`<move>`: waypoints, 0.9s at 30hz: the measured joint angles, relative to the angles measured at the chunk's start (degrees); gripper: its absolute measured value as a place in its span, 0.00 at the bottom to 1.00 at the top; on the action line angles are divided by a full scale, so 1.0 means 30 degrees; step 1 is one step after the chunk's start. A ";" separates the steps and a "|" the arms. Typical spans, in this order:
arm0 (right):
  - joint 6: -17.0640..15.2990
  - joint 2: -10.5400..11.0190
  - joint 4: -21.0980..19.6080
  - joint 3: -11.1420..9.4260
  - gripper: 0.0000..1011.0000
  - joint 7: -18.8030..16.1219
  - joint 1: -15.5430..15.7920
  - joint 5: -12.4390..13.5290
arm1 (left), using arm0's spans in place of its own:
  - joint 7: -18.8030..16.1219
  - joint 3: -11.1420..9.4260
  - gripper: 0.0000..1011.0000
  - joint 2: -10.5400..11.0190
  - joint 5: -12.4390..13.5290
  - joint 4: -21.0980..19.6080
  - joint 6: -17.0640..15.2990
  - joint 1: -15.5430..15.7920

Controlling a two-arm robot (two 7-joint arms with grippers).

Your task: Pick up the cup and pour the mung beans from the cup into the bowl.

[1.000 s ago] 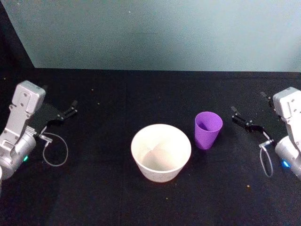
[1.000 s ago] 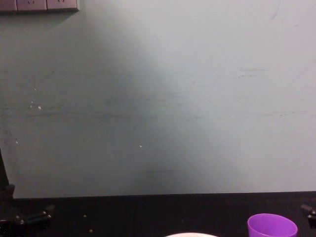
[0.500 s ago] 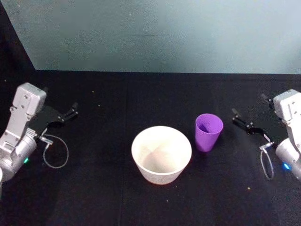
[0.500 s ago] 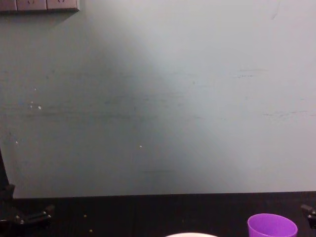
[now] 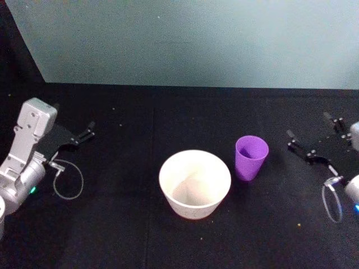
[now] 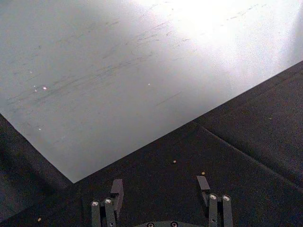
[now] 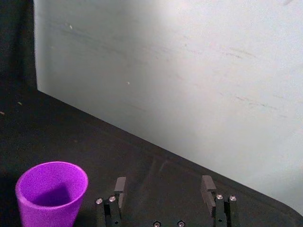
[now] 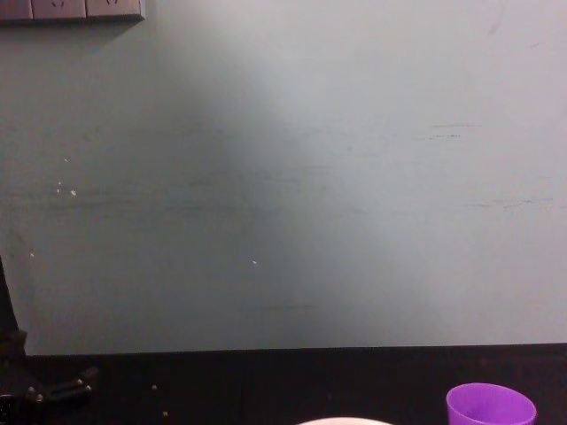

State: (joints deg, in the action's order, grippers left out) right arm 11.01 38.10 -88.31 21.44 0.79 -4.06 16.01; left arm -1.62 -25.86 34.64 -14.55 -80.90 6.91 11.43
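Nearest the robot, at the middle of the black table, stands the round, pale white bowl; I can make out no grains inside it, and the chest view cuts it to a sliver of rim. Just beside it on the robot's right, and slightly farther back, stands the small, smooth purple plastic cup. It is upright, its long axis vertical and its mouth up, and whether it touches the bowl cannot be told. The right gripper is plainly the nearer one. It hangs at the table's right side with its fingers spread wide and nothing between them. The cup lies toward the middle from it, across a stretch of bare cloth, and in the right wrist view it sits off to one side of the fingers, not between them. I judge that the approach must first close that sideways offset. The left gripper is parked far left, likewise spread and empty. The mung beans in the cup are hidden by its shadowed inside; a few loose grains dot the cloth. Behind everything stands a pale grey-green wall.
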 joint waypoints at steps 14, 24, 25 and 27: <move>0.2490 0.0347 -0.0179 -0.0284 0.99 -0.3884 0.2571 0.2695 | 0.0001 0.0000 1.00 0.0001 -0.0001 0.0001 0.0001 0.0001; 0.2700 -0.1401 0.1616 0.0570 0.99 -0.5425 0.1137 0.2609 | 0.0000 -0.0001 1.00 0.0001 0.0000 0.0001 0.0000 0.0000; 0.2700 -0.1675 0.1888 0.0623 0.99 -0.5488 0.0885 0.2494 | 0.0001 0.0000 1.00 0.0000 0.0000 0.0000 0.0000 0.0000; 0.2681 -0.1907 0.2106 0.0678 0.99 -0.5555 0.0648 0.2429 | 0.0000 -0.0001 1.00 0.0001 0.0000 0.0000 0.0000 0.0000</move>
State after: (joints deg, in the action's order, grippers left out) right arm 19.05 32.38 -82.00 23.48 -15.87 -2.11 23.30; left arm -1.62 -25.86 34.65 -14.55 -80.90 6.91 11.43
